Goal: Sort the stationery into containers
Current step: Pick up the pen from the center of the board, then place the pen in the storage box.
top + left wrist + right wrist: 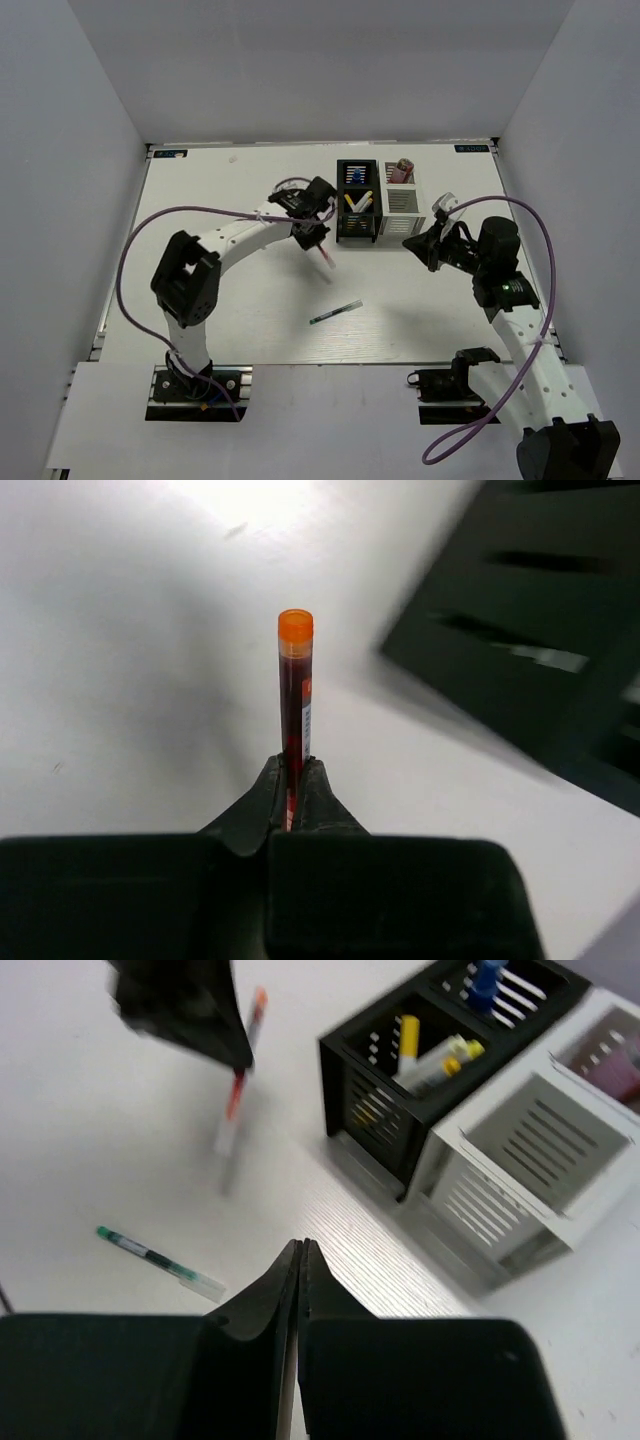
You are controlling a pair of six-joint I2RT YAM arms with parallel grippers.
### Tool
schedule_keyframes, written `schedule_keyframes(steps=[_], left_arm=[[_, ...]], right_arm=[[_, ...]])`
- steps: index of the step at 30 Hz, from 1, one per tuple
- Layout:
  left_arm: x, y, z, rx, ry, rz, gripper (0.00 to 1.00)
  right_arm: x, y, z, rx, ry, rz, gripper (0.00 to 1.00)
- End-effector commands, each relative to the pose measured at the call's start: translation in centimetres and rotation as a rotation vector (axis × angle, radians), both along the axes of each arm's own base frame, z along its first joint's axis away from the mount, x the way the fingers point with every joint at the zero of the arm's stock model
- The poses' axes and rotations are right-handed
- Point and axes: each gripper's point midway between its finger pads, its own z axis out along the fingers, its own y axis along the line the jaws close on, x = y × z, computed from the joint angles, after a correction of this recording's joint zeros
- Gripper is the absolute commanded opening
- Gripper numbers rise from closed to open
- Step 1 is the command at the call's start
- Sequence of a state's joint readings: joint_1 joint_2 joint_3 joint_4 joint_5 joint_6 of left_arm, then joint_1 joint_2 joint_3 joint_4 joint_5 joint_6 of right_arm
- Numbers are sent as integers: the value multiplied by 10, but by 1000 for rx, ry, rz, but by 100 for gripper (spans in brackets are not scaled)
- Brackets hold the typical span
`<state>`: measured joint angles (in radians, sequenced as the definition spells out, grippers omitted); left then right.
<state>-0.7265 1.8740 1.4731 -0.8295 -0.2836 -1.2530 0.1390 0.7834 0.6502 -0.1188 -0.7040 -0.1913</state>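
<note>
My left gripper (316, 242) is shut on a red pen (295, 680) with an orange cap, held above the table just left of the black container (357, 228). In the right wrist view the red pen (238, 1095) hangs tilted from the left gripper's fingers (190, 1005). The black container (372, 1095) holds yellow-tipped white pens (430, 1055) and a blue-capped bottle (485, 975). A pink cylinder (404, 167) stands in the white container (399, 208). A green-and-white pen (336, 312) lies on the table. My right gripper (301, 1246) is shut and empty, right of the containers.
The two containers stand side by side at the middle back of the white table (230, 300). Grey walls enclose the table on three sides. Purple cables loop off both arms.
</note>
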Motion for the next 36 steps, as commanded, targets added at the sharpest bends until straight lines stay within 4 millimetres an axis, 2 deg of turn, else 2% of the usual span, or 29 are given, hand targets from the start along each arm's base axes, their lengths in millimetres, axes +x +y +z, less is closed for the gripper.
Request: schedule_keyframes(steps=[1,2,3,4,5,6,7,9,10,11,13,14,15,16,19,29,33,35,36], left_arm=[[36,-14,119,-66,-373,-131,0],[35,-24,132,-93,-420,-178,0],[46,-39,169,-178,-552,-221,0],[50,-44,185,-174,-623,-288,0],[49,-57,193,-198,-670,-345,0],[58,-67,217,-238,-778,-375,0],[59,-77,220,-226,-820,-427,0],[71,-91,243,-231,-924,-470,0],[74,-105,255,-231,-991,-516,0],[87,-117,254,-221,-1014,-524,0],[96,-140,255,-222,-1046,-581,0],[103,-148,274,-215,-1099,-600,0],[112,-167,245,-193,-1059,-637,0],[117,-174,256,-192,-1080,-651,0],[128,-193,227,-141,-1053,-698,0],[121,-206,190,-47,-1044,-816,1],[114,-211,168,-34,-1004,-854,10],[107,-213,166,-37,-998,-866,17],[106,-212,158,-39,-979,-865,25]], right_arm=[[11,-23,-18,-18,79,-182,0],[12,-28,-19,-25,82,-219,0],[13,-33,-23,-38,93,-246,0],[15,-43,-32,-70,113,-296,0],[14,-44,-34,-84,115,-290,0],[11,-45,-35,-87,114,-285,0],[7,-43,-40,-96,122,-266,0],[0,-42,-41,-92,110,-250,0],[-4,-41,-44,-93,104,-241,0],[-7,-42,-45,-93,103,-241,0],[-10,-44,-49,-101,117,-250,0],[-12,-45,-51,-104,126,-255,0],[-13,-46,-51,-107,123,-255,0],[-13,-47,-52,-108,119,-260,0],[-13,-49,-46,-103,92,-275,0],[-11,-50,-52,-83,103,-301,0],[-9,-51,-55,-96,101,-301,0],[-6,-52,-54,-105,84,-300,0],[-5,-51,-53,-103,78,-297,0]])
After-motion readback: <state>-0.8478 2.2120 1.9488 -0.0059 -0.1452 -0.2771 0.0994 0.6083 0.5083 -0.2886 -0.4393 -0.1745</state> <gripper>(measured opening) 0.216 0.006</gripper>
